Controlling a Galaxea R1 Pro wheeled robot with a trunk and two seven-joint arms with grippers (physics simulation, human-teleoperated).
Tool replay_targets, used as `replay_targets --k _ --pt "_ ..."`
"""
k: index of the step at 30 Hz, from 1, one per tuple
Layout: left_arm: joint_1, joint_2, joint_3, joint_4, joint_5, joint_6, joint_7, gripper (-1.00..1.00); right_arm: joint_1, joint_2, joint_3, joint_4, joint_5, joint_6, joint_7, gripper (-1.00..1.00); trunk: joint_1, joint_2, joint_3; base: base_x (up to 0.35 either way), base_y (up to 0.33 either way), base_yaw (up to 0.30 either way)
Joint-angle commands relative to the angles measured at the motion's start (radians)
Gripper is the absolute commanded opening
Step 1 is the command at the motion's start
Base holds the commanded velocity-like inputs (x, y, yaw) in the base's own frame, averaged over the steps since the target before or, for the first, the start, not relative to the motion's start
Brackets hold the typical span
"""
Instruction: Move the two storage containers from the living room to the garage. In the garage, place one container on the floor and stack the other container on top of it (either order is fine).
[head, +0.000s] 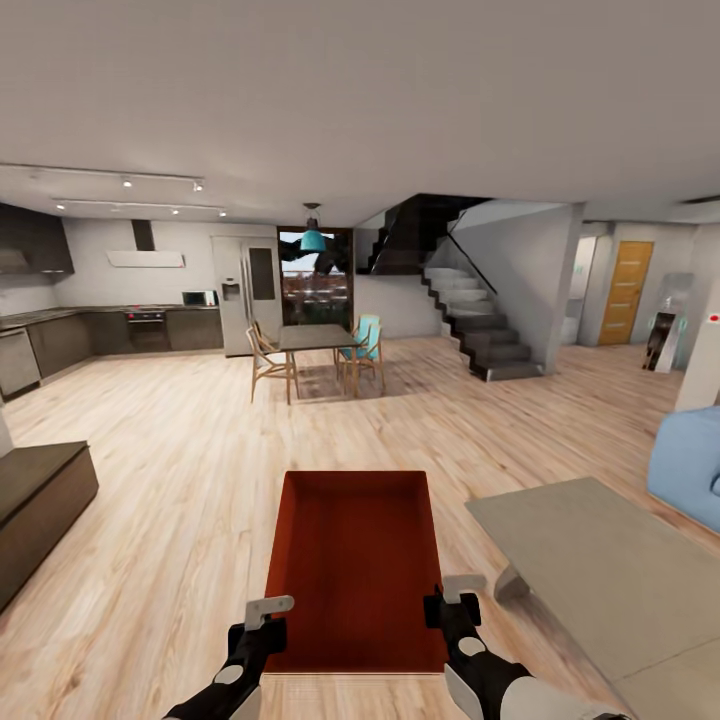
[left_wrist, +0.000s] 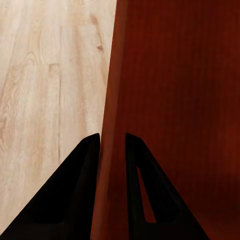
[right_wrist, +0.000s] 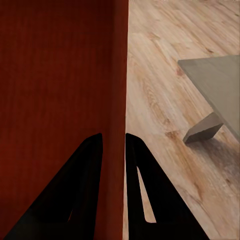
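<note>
One red-orange open-topped storage container (head: 355, 560) hangs in front of me above the light wood floor of the living room (head: 180, 470), held level between both arms. My left gripper (head: 262, 630) is shut on its left wall (left_wrist: 111, 100), one finger on each side of the thin wall. On the opposite side, my right gripper (head: 440, 612) is shut on the right wall (right_wrist: 119, 90) in the same way. The container is empty inside.
A low grey table (head: 600, 570) stands close on the right, its leg (right_wrist: 202, 129) near the container. A dark bench (head: 35, 505) is at the left, a blue sofa (head: 690, 465) at the right. Ahead are a dining table with chairs (head: 315, 355), a kitchen, stairs (head: 480, 325) and an orange door (head: 627, 292).
</note>
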Motion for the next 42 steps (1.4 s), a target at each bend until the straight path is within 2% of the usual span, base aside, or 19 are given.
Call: replay_targets --k 1,42 --pt "-0.001 0.002 0.021 -0.003 -0.010 0.001 0.009 -1.00 -0.001 -0.005 -0.043 -0.001 0.005 0.002 0.030 -1.00 0.001 -0.001 -0.001 0.319 0.000 0.001" --pt "-0.001 0.002 0.019 -0.005 -0.010 0.001 0.009 -1.00 -0.001 -0.003 -0.043 -0.001 0.007 0.004 0.029 -1.00 0.001 -0.001 -0.001 0.322 0.000 0.000"
